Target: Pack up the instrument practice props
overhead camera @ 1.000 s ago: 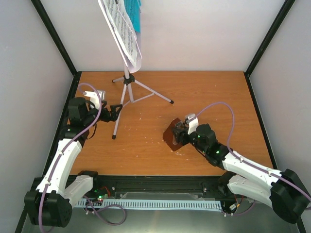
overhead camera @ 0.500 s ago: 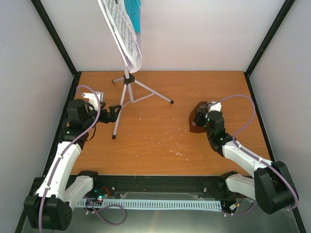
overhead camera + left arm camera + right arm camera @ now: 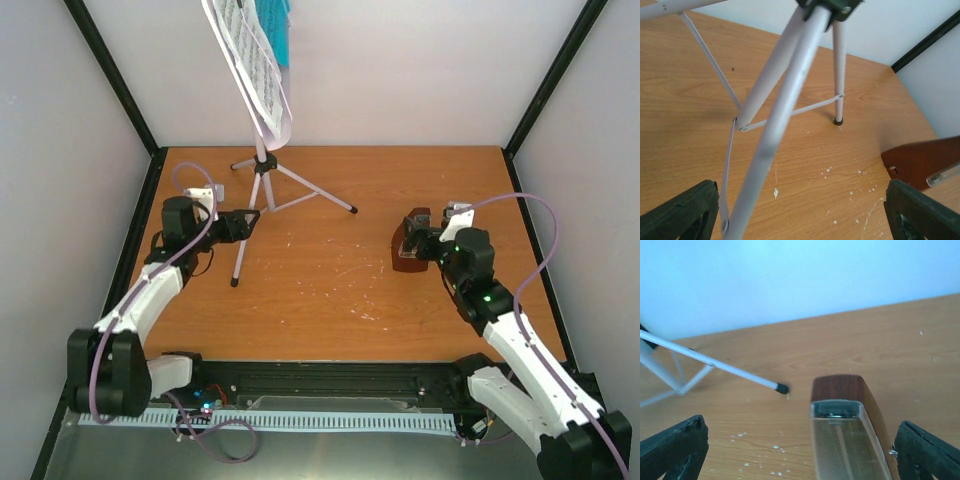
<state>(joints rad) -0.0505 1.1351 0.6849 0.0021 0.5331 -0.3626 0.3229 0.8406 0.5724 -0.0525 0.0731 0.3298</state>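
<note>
Your left gripper (image 3: 244, 222) is spread wide astride the near leg of the music stand (image 3: 262, 168) at far left, gripping nothing. Your right gripper (image 3: 413, 241) also gapes wide, with the metronome (image 3: 401, 256) on the table at right between its fingers, apparently untouched. The sheet music (image 3: 255, 75) and the teal booklet (image 3: 281, 35) sit on the stand's desk.

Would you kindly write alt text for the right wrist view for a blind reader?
A brown metronome with a clear cover stands on the wooden table inside the open right gripper, untouched. Left of it ends a music stand leg.
</note>
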